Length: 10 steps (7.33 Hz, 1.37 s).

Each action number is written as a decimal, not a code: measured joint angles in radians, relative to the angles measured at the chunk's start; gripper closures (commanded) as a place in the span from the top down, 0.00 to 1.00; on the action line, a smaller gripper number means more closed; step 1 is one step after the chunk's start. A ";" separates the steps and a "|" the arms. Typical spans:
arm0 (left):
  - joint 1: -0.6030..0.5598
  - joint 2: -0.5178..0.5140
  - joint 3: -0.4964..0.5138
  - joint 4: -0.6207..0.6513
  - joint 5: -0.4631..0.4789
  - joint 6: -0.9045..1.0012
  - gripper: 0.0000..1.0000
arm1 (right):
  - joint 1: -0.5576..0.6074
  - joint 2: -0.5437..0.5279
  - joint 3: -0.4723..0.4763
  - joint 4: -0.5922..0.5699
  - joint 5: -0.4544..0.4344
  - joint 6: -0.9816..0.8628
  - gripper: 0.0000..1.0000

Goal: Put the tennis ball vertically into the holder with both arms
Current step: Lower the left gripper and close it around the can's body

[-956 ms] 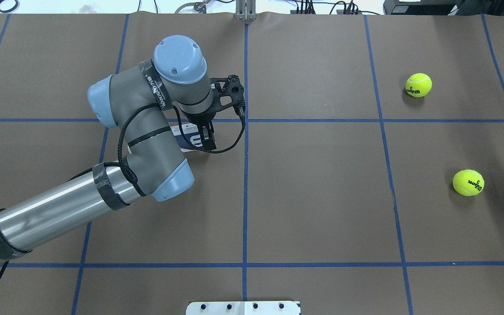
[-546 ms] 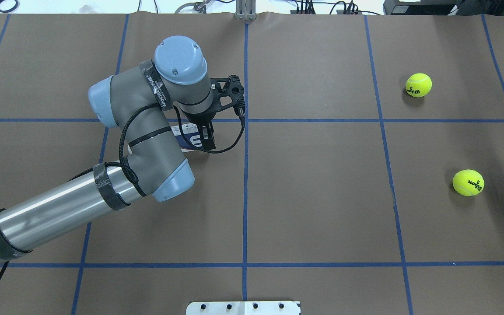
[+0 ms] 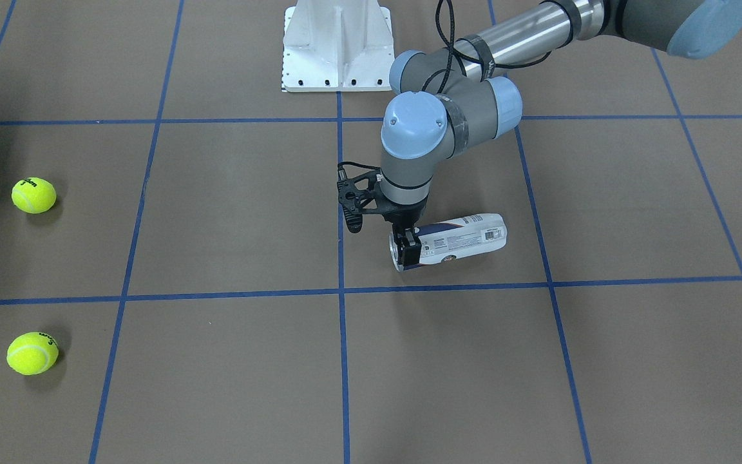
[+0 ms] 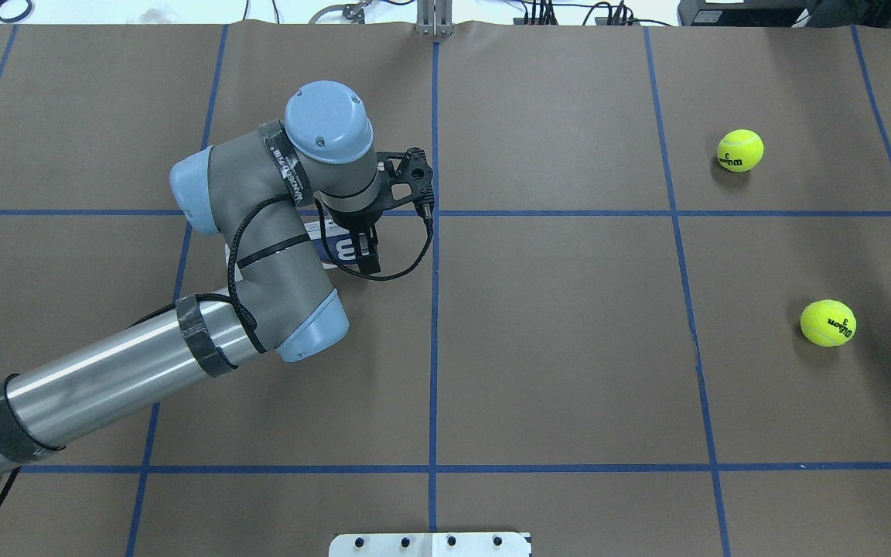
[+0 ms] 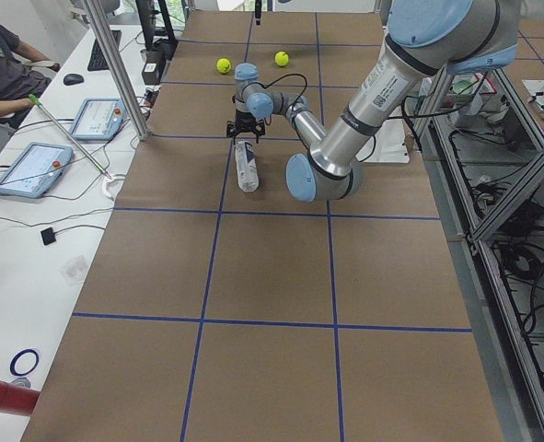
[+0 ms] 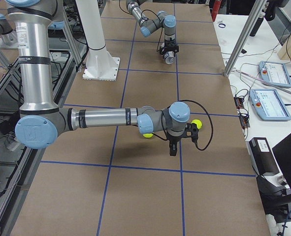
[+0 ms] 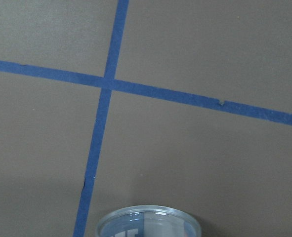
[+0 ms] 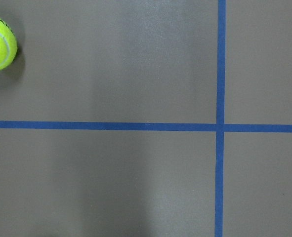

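- Front view: the holder (image 3: 461,240) lies flat on the table (image 3: 216,225). Its long axis runs across the table, with the mouth toward the robot's right. The left claw (image 3: 408,248) comes straight down on that mouth end, and its fingers are wide open. A ball (image 3: 33,194) and a second ball (image 3: 32,352) sit well apart from it, on the robot's right.
- Overhead: the left wrist hides most of the holder (image 4: 341,249). The left claw (image 4: 368,255) is at its right-hand end. No right arm shows.
- Left side view: the holder (image 5: 246,168) runs from the left claw (image 5: 242,136) toward the camera.
- Right side view: the right claw (image 6: 173,150) hangs pointing down near the ball (image 6: 197,124). I cannot tell whether its fingers are apart or together.
- Left wrist: only the holder's clear rim (image 7: 148,219) shows, at the bottom edge.
- Right wrist: one ball (image 8: 0,48) shows in the upper left corner, and no fingers.
- Judgement: the left arm is over the holder and the right arm is nearer the balls. The flat axis must swing upright, mouth up.
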 measured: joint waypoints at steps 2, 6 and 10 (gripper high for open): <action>0.002 -0.001 0.022 -0.030 0.000 -0.003 0.99 | 0.000 -0.001 0.001 -0.001 0.004 0.000 1.00; 0.005 0.000 0.035 -0.038 0.000 -0.003 0.99 | 0.000 -0.002 0.005 -0.001 0.008 0.000 1.00; 0.006 -0.014 0.069 -0.053 0.011 -0.006 0.99 | 0.000 -0.003 0.005 -0.002 0.034 0.000 1.00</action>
